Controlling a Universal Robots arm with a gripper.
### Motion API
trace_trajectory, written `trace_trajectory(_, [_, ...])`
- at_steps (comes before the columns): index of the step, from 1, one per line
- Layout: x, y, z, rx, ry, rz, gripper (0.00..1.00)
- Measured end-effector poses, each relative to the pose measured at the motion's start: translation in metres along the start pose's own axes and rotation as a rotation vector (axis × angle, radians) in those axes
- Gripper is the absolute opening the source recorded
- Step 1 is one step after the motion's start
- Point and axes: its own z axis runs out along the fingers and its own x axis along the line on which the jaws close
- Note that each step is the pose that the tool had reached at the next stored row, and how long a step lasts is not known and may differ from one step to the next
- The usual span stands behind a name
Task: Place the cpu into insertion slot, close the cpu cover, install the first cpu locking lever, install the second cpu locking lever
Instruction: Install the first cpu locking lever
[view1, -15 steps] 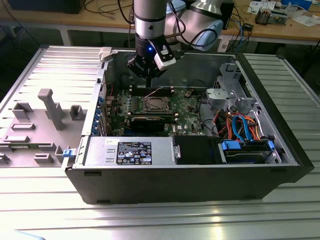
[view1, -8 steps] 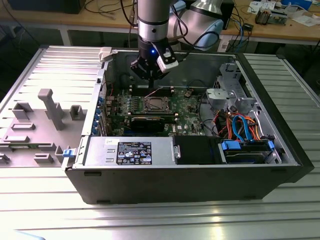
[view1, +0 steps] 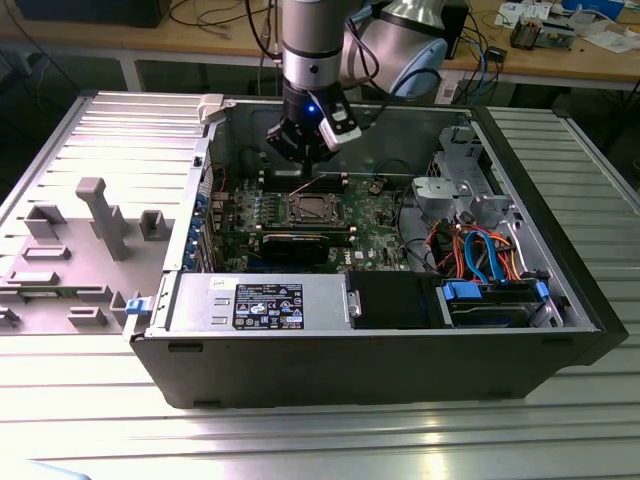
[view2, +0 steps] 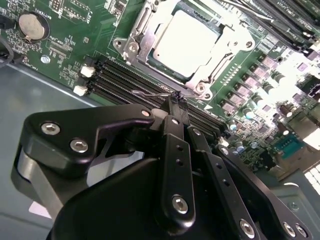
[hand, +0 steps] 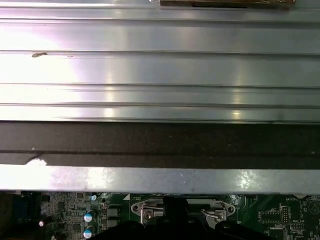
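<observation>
In the second wrist view the silvery cpu (view2: 187, 42) lies flat in the insertion slot (view1: 310, 208) on the green board. The cpu cover (view2: 223, 54) is down over it, framing its top face. My gripper (view2: 176, 99) is shut, its black fingers (view2: 172, 130) pressed together. Their tips touch the end of a thin wire locking lever (view2: 150, 93) beside the socket's near edge; I cannot tell if the wire is pinched. In the exterior view the gripper (view1: 303, 158) hangs inside the open computer case, just above the socket's far side. The cover's edge (hand: 182, 206) also appears in the first wrist view.
Black memory slots (view2: 125, 80) run beside the lever, and a coin battery (view2: 32, 26) sits further off. A black graphics card (view1: 305, 240), power supply (view1: 260, 300), drive cage (view1: 460, 190) and coloured cables (view1: 485, 255) crowd the case. Grey fixtures (view1: 100, 215) stand at the exterior view's left.
</observation>
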Motion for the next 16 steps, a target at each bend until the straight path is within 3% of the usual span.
trace_trajectory(10, [-0.0128,0.0024,0.007,0.0,-0.0001,0.0,0.11])
trace_trajectory(16, [-0.0234,0.0018,0.0146,0.0,0.0,0.0,0.11])
